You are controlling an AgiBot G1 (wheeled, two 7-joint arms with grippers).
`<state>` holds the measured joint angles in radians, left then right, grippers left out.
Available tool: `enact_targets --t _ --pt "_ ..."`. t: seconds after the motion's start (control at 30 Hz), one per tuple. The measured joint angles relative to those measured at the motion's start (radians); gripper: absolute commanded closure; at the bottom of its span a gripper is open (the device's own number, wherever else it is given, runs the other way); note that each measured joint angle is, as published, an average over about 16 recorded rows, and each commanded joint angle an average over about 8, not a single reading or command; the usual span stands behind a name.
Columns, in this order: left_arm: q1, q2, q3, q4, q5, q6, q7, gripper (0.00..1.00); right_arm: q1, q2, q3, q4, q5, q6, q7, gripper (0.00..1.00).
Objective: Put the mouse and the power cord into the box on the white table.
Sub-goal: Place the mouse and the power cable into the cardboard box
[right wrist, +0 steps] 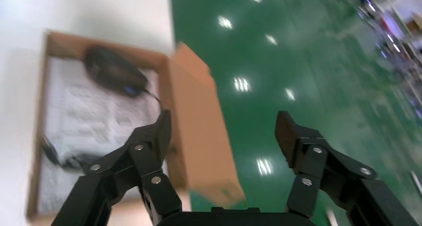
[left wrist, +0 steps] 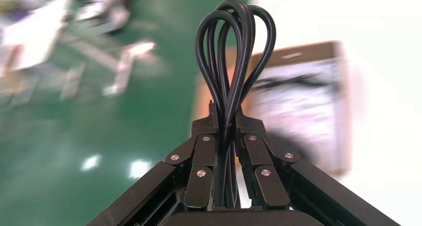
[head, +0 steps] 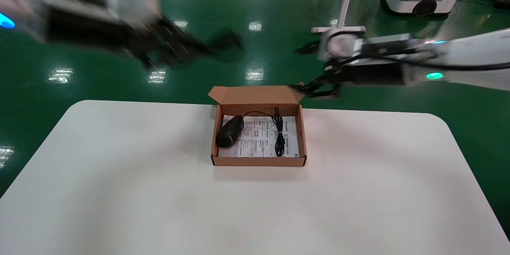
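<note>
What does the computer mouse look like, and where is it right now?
The mouse is small, black and oval, with smooth plastic-looking skin and a bit of blue on top in the right wrist view. It lies inside the box, on the left side, resting on the white printed sheet. Its thin black cable runs along the back and ends in a tied bundle on the right side. No end effector touches it.

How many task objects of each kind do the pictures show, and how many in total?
Mouse, lying in the box: 1
Power cord, held in the left gripper, whose fingers are shut on it: 1
Box, open on the white table: 1
Table: 1
Total: 4
The right gripper is open and holds nothing.
</note>
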<state>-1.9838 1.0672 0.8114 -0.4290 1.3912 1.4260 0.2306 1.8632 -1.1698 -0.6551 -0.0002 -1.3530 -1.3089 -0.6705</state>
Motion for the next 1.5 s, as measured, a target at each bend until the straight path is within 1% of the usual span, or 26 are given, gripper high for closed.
enact_targets --t 0.2,0.4,0.53,0.67,0.7,0.73,0.8,0.83,0.93,0.97,1.0,1.07,1.1,1.13,1.37,1.5 --pt "0.098 0.120 0.000 0.086 -0.028 -0.038 0.067 1.00 0.033 0.107 -0.009 -0.021 -0.012 -0.032 0.007 0.00" --pt "0.157 0.223 0.004 0.181 -0.032 -0.116 0.151 1.00 0.054 0.198 -0.026 -0.035 -0.036 -0.071 0.007 0.00" --pt "0.180 0.262 0.010 0.224 -0.026 -0.174 0.192 1.00 0.061 0.238 -0.035 -0.040 -0.048 -0.088 0.004 0.00" --pt "0.198 0.280 0.018 0.242 -0.021 -0.232 0.216 1.00 0.064 0.263 -0.040 -0.045 -0.055 -0.098 0.002 0.00" --pt "0.202 0.282 0.020 0.243 -0.021 -0.245 0.220 0.98 0.064 0.267 -0.041 -0.046 -0.056 -0.100 0.002 0.00" --pt "0.206 0.284 0.022 0.243 -0.020 -0.258 0.223 0.94 0.064 0.271 -0.042 -0.048 -0.057 -0.102 0.001 0.00" --pt "0.213 0.285 0.028 0.240 -0.018 -0.278 0.228 0.81 0.064 0.277 -0.043 -0.050 -0.059 -0.106 0.000 0.00" --pt "0.216 0.286 0.031 0.237 -0.017 -0.285 0.230 0.73 0.063 0.279 -0.044 -0.051 -0.060 -0.107 -0.001 0.00" --pt "0.222 0.285 0.042 0.228 -0.013 -0.296 0.236 0.36 0.060 0.282 -0.045 -0.054 -0.062 -0.113 -0.002 0.00" --pt "0.223 0.284 0.045 0.226 -0.012 -0.297 0.237 0.26 0.058 0.282 -0.045 -0.056 -0.062 -0.115 -0.002 0.00" --pt "0.223 0.284 0.049 0.224 -0.010 -0.298 0.239 0.17 0.056 0.283 -0.045 -0.058 -0.062 -0.118 -0.002 0.00" --pt "0.224 0.283 0.055 0.220 -0.008 -0.297 0.241 0.05 0.052 0.283 -0.044 -0.061 -0.061 -0.124 -0.002 0.00" --pt "0.224 0.283 0.058 0.219 -0.007 -0.295 0.242 0.01 0.050 0.283 -0.044 -0.063 -0.061 -0.127 -0.002 0.00" --pt "0.224 0.283 0.061 0.218 -0.006 -0.293 0.244 0.00 0.048 0.283 -0.043 -0.065 -0.060 -0.131 -0.002 0.00" --pt "0.222 0.280 0.074 0.215 -0.002 -0.277 0.250 0.00 0.030 0.284 -0.035 -0.071 -0.050 -0.152 0.005 0.00" --pt "0.231 0.271 0.068 0.202 -0.012 -0.272 0.241 0.00 0.011 0.289 -0.024 -0.052 -0.034 -0.161 0.023 0.00"
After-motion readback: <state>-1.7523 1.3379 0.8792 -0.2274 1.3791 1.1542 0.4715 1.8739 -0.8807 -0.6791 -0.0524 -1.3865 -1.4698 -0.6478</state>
